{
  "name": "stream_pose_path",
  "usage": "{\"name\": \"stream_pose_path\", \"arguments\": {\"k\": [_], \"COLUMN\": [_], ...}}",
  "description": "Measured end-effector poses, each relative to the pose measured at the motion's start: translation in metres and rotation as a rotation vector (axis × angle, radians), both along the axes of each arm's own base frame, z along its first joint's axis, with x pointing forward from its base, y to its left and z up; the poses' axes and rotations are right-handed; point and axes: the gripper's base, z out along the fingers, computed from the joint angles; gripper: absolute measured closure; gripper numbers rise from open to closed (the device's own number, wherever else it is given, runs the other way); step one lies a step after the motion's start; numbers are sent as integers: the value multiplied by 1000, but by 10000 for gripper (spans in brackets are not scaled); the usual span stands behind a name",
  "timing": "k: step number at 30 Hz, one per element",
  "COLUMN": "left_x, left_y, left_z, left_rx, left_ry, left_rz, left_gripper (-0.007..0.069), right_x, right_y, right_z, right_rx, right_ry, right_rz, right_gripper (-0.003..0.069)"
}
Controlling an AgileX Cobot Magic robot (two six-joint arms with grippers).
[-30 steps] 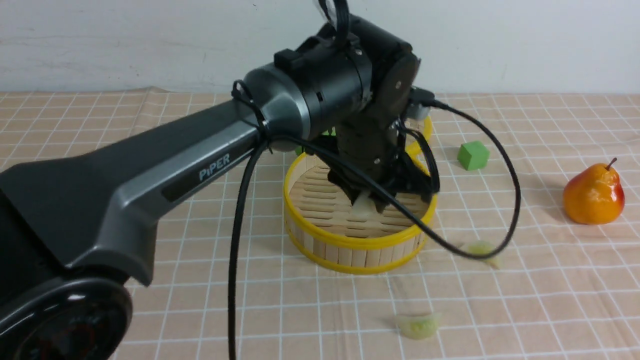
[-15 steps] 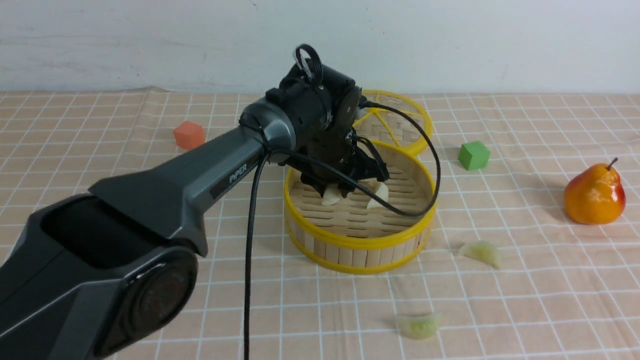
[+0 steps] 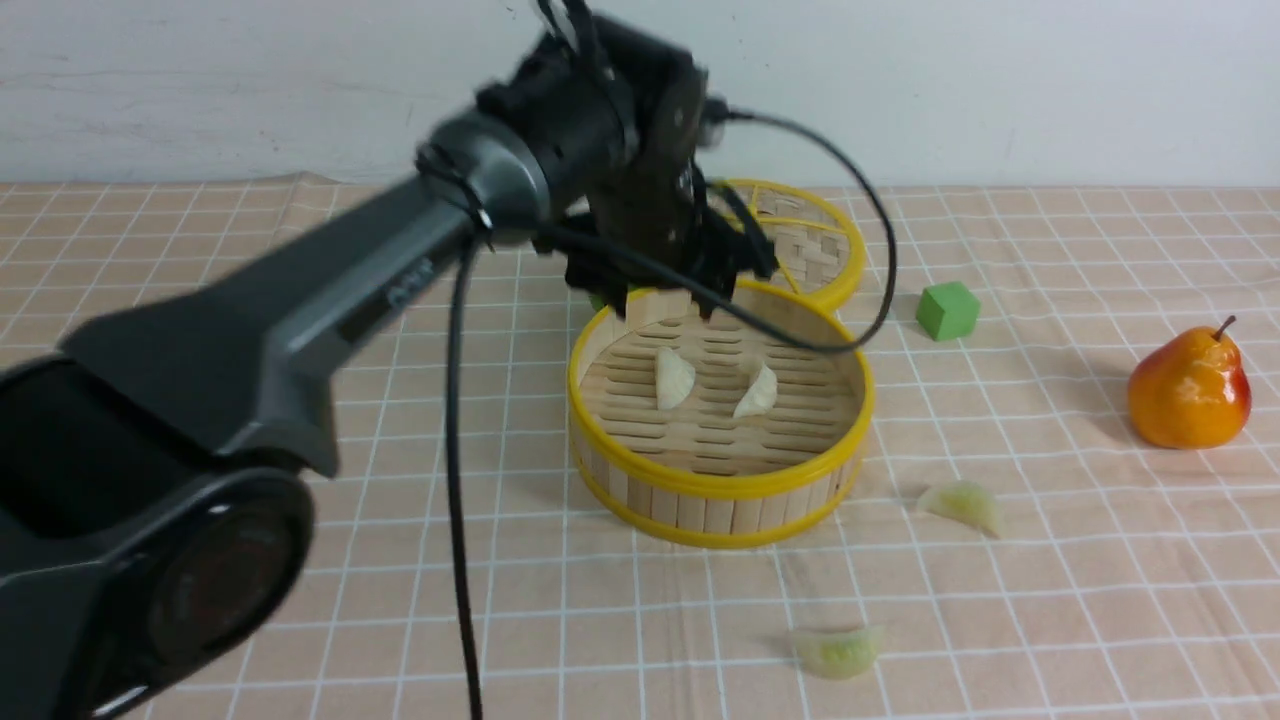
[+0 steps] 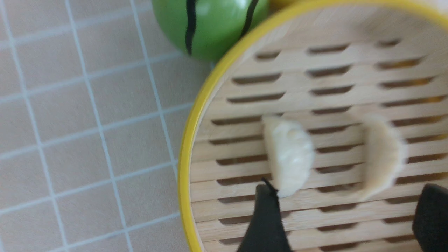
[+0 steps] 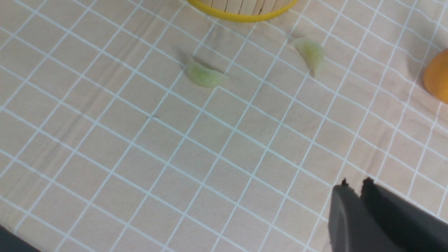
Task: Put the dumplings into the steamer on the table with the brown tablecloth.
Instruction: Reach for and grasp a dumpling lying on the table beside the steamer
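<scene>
the first white dumpling (image 3: 674, 378) and second white dumpling (image 3: 757, 391) lie side by side, not touching, on the slatted floor of the steamer (image 3: 700, 505). the first green dumpling (image 3: 962, 503) lies on the brown tablecloth (image 3: 1100, 620) near the steamer's right wall; the second green dumpling (image 3: 838, 650) lies nearer the camera. the left jaws hang above the steamer's far rim, spread wide, holding nothing. the right jaws are closed nearly tip to tip above the cloth, empty. behind the steamer lies the lid (image 3: 815, 250); a green cube (image 3: 947, 310) and a pear (image 3: 1188, 390) stand to the right.
</scene>
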Motion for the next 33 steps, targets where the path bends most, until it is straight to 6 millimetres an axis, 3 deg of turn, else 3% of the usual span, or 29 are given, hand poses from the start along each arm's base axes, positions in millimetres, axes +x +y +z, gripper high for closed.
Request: {"name": "stream_pose_path", "arguments": {"k": [1, 2, 3, 5, 7, 8, 9, 10, 11, 12, 13, 15, 20, 26, 27, 29, 33], "left_x": [-2, -18, -23, -53, -77, -79, -97, -99, -114, -116, -129, -142, -175, -229, -228, -258, -293], "left_y": [1, 11, 14, 33, 49, 51, 63, 65, 74, 76, 84, 93, 114, 145, 145, 160, 179], "left_z": [5, 47, 56, 105, 135, 138, 158, 159, 170, 173, 179, 176, 154, 109, 106, 83, 51], "left_rx": [-6, -37, -45, -64, -73, -74, -88, -86, -95, -99, -100, -83, -33, 4, 11, -15, -54], "left_ry": [-8, -79, -92, -152, -185, -187, -223, -224, -243, -249, -253, -230, -144, -11, 0, 48, 46], "left_rz": [0, -23, -26, -47, -54, -55, -56, -56, -56, -56, -56, -59, -62, -79, -79, -95, -106], "left_gripper": [112, 134, 137, 206, 289, 299, 392, 403, 489, 499, 582, 638, 638, 638, 638, 638, 638], "right_x": [0, 7, 8, 22, 35, 37, 50, 50, 62, 64, 73, 92, 137, 171, 172, 184, 196], "right_y": [0, 7, 8, 21, 33, 35, 48, 48, 63, 64, 76, 89, 99, 110, 111, 116, 122], "right_z": [0, 3, 4, 2, -4, -4, -14, -14, -24, -26, -33, -43, -63, -106, -108, -131, -162], "right_rx": [-3, -35, -38, -98, -142, -148, -179, -179, -205, -204, -207, -177, -91, -187, -192, -237, -271], "right_ry": [-1, 2, 3, 26, 57, 58, 108, 109, 162, 169, 213, 280, 392, 423, 424, 448, 486], "right_rz": [4, 40, 45, 107, 144, 151, 186, 190, 237, 239, 284, 327, 384, 554, 560, 630, 685], "right_gripper": [610, 648, 657, 678, 679, 679, 679, 679, 679, 679, 679, 679, 679, 662, 662, 603, 421]}}
